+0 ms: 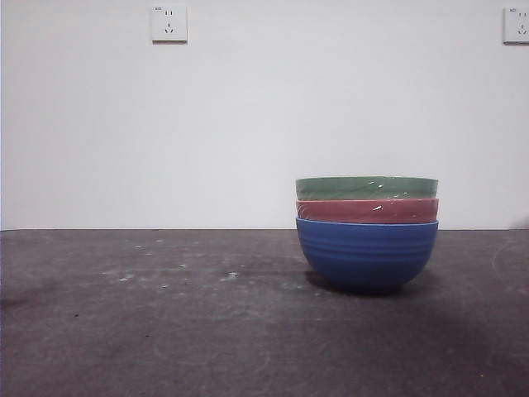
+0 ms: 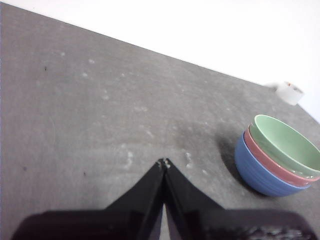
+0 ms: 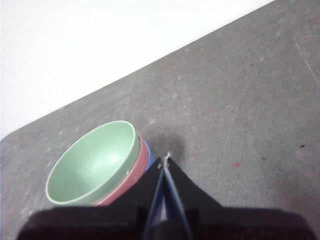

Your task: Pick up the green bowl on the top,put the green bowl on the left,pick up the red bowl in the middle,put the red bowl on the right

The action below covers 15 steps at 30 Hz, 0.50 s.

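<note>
Left gripper [image 2: 164,161] pressed together above bare table, well apart from the stack; right gripper [image 3: 165,158] pressed together too, its tips well short of the bowls. The green bowl [image 1: 367,188] sits on top, nested in the red bowl [image 1: 367,210], which sits in a blue bowl [image 1: 367,252]. The table [image 1: 165,322] is dark grey, scuffed with pale flecks, under a white wall [image 1: 248,124] with two sockets [image 1: 169,23]; no writing is legible.
</note>
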{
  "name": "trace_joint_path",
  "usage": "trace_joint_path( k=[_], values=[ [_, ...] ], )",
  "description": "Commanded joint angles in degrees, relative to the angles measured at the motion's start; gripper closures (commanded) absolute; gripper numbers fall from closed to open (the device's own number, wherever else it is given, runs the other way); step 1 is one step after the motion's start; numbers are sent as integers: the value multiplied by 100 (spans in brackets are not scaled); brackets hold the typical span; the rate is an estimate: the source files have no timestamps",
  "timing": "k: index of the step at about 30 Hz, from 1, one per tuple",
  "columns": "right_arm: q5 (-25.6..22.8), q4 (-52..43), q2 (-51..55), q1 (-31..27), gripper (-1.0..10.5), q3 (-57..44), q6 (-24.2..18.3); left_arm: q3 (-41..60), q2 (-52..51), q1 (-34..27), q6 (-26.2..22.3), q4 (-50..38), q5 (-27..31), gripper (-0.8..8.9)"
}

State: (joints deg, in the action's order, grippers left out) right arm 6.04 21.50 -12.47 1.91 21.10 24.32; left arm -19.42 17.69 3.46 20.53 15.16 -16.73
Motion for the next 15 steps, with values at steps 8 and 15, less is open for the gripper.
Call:
trace_joint_path(
  k=[8, 15],
  values=[
    [9, 1158, -1792, 2, 948, 2026, -1663, -1851, 2249, 0, -1290, 208, -979, 820],
    [385, 2162, -2909, 2, 949, 3104, -2732, -2977, 3506, 205, -2131, 754, -1880, 819]
  ],
)
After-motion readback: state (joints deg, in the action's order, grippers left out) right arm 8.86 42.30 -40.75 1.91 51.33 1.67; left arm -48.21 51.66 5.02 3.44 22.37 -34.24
